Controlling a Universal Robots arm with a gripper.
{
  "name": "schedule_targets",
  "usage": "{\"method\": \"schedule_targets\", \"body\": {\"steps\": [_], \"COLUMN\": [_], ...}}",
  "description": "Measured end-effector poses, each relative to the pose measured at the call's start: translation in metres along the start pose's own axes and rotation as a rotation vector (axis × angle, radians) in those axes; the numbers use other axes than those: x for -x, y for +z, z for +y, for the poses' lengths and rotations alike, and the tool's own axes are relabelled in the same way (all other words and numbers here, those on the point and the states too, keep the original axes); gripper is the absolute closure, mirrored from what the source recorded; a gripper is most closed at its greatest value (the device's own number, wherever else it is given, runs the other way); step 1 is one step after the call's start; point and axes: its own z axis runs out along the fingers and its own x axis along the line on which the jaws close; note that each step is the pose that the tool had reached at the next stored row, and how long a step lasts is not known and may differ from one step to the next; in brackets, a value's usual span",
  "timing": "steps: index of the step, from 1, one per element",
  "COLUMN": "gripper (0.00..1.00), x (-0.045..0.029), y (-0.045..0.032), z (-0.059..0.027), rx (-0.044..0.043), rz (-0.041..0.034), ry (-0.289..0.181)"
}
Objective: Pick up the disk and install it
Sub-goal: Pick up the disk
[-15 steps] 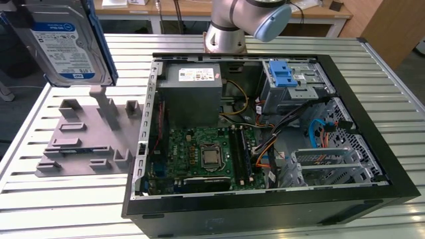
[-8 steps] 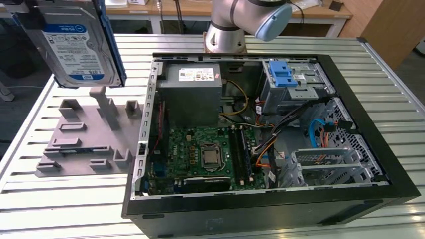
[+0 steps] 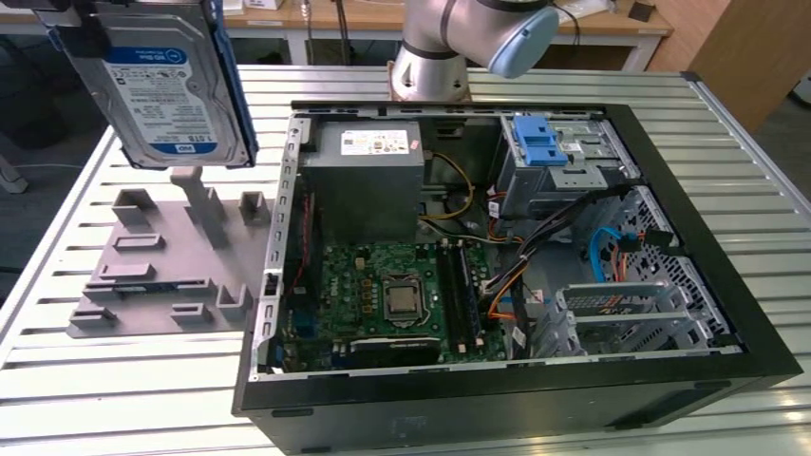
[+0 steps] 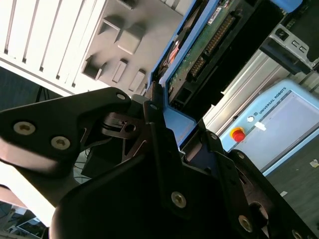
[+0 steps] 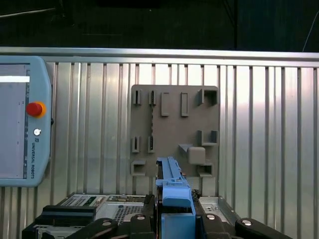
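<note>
The disk (image 3: 165, 85), a silver drive with a blue-and-white label in a blue carrier, hangs upright in the air at the exterior view's upper left. It is well above the grey fixture plate (image 3: 165, 266) and outside the open computer case (image 3: 709, 237). My gripper (image 3: 140, 11) holds its top end, mostly cut off by the frame. In the second wrist view my gripper (image 4: 172, 117) has its black fingers (image 4: 149, 107) closed on the blue carrier, with the disk's (image 4: 209, 45) green circuit board facing out. The first wrist view shows the disk's blue edge (image 5: 172, 194) between the jaws of my gripper (image 5: 174, 219).
Inside the case are a grey power supply (image 3: 361, 180), a motherboard (image 3: 386, 294) and a silver drive cage with a blue latch (image 3: 545, 152). The arm's base (image 3: 431, 57) stands behind the case. A teach pendant (image 5: 20, 119) lies on the slatted table (image 5: 269, 124) beside the fixture plate (image 5: 169, 124).
</note>
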Motion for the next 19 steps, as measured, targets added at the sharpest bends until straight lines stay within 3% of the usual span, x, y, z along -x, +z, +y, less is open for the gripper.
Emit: {"method": "schedule_targets", "body": {"steps": [19], "gripper": [0.64], "x": [-0.0017], "y": [-0.0009], "z": [-0.0407], "rx": [0.0001], "rz": [0.0001], "ry": [0.0]}}
